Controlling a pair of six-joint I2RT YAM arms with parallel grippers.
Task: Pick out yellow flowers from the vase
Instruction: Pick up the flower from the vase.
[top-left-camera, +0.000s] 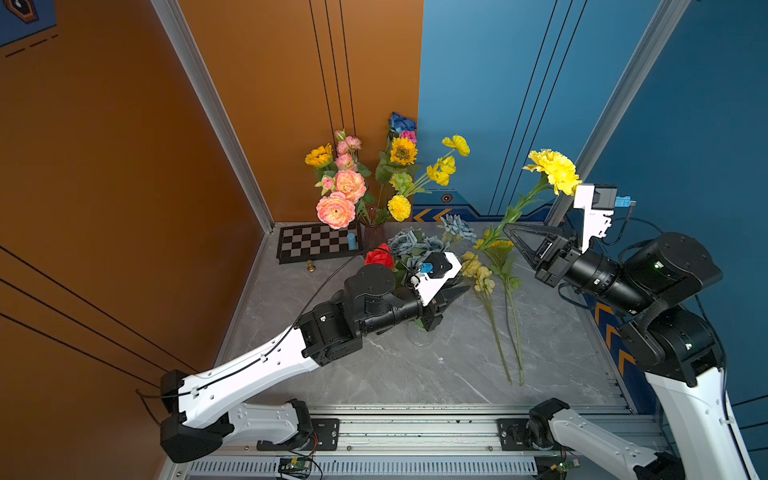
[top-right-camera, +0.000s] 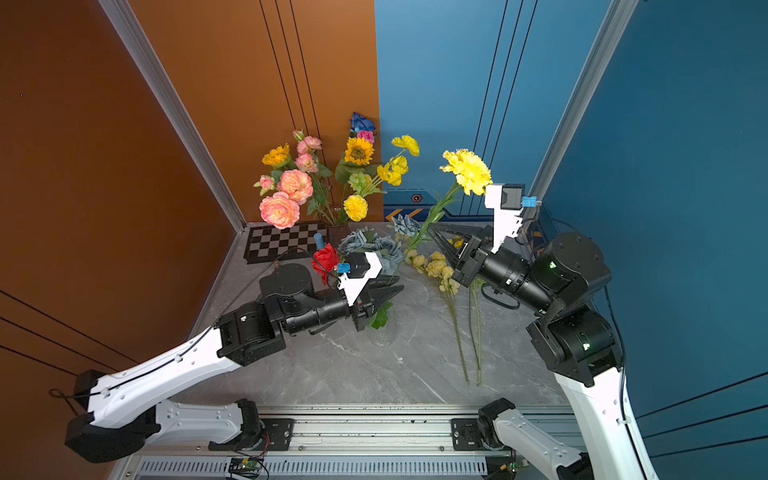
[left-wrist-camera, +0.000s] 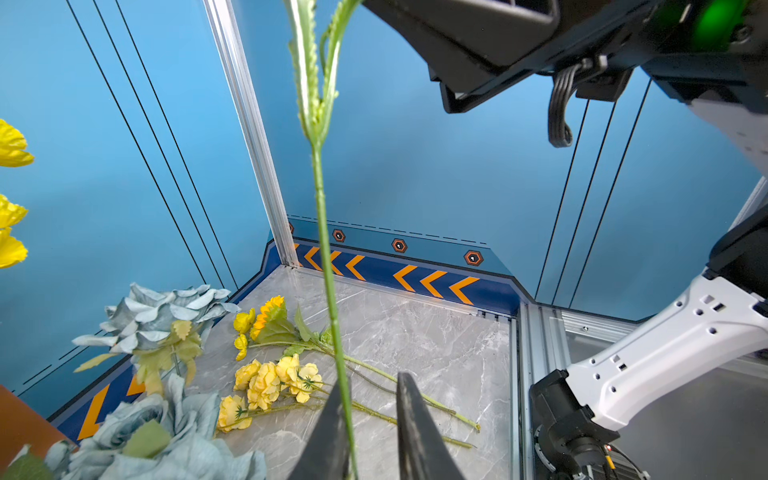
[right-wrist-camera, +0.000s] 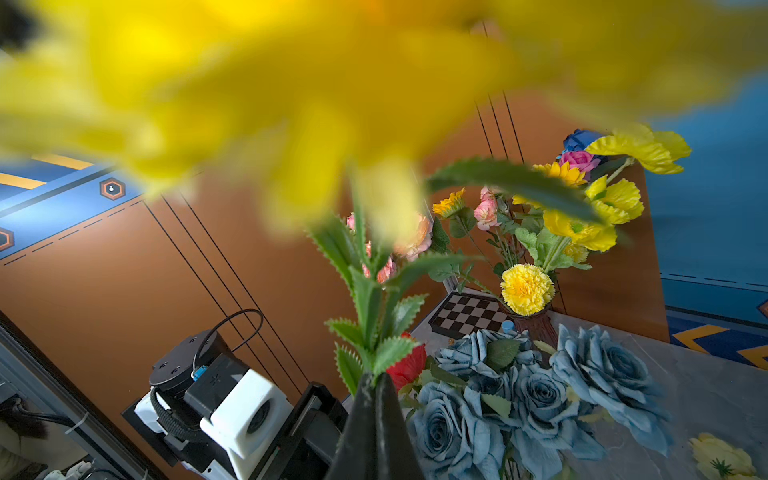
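Glossy grey marble-look tabletop (top-left-camera: 415, 374), cloth-petalled yellow flowers (top-left-camera: 478, 270), ribbed metal rail (top-left-camera: 415, 432)

I read no words, brands or numbers anywhere; only orange chevrons (left-wrist-camera: 432, 283) mark the blue skirting (left-wrist-camera: 500, 296) ahead of my left gripper (left-wrist-camera: 370, 390).

Yellow bloom (right-wrist-camera: 291, 83) a close blur; glass vase (top-left-camera: 419, 338) mostly behind left arm (top-left-camera: 374, 309).

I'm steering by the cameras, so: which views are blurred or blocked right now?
Right wrist view: the held yellow flower sits close to the lens, an out-of-focus smear over the upper half; the blue roses behind are sharp. Left wrist view: sharp, its stem crisp. Both top views: sharp, evenly lit.
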